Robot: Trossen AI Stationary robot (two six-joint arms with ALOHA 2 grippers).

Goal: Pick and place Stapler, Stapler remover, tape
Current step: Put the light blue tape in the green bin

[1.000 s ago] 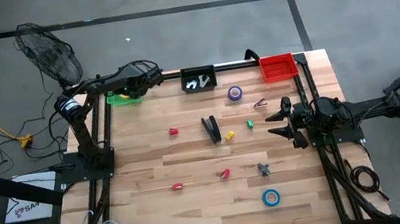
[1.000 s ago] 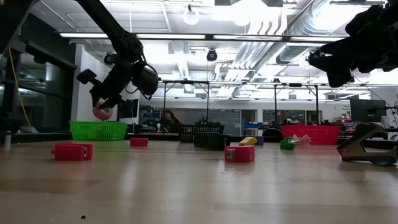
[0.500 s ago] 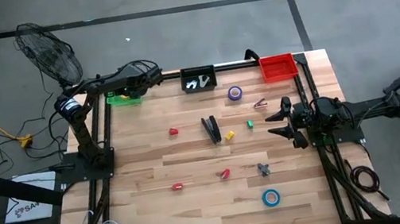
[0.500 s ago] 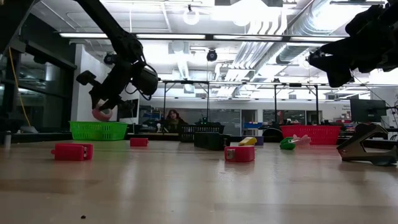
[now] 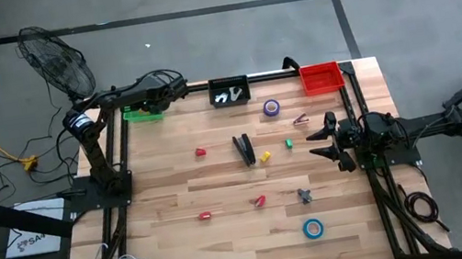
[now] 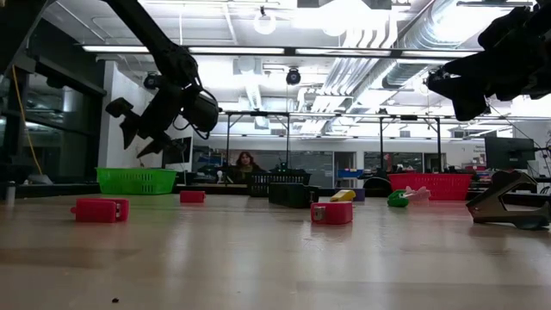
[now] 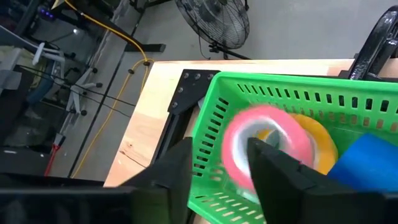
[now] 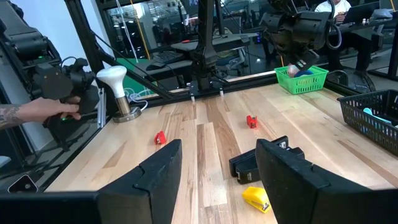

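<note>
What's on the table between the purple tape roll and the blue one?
In the high view, between the purple tape and the blue tape lie a small green piece and a dark grey piece; also a clip just below the purple tape and a small red piece just left of the dark grey one.

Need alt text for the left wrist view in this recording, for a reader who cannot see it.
A pink roll of tape, blurred as if falling, hangs just past the left gripper, whose dark fingers are open, over a green slotted plastic basket. A yellow tape roll and a blue one lie inside the basket.
</note>
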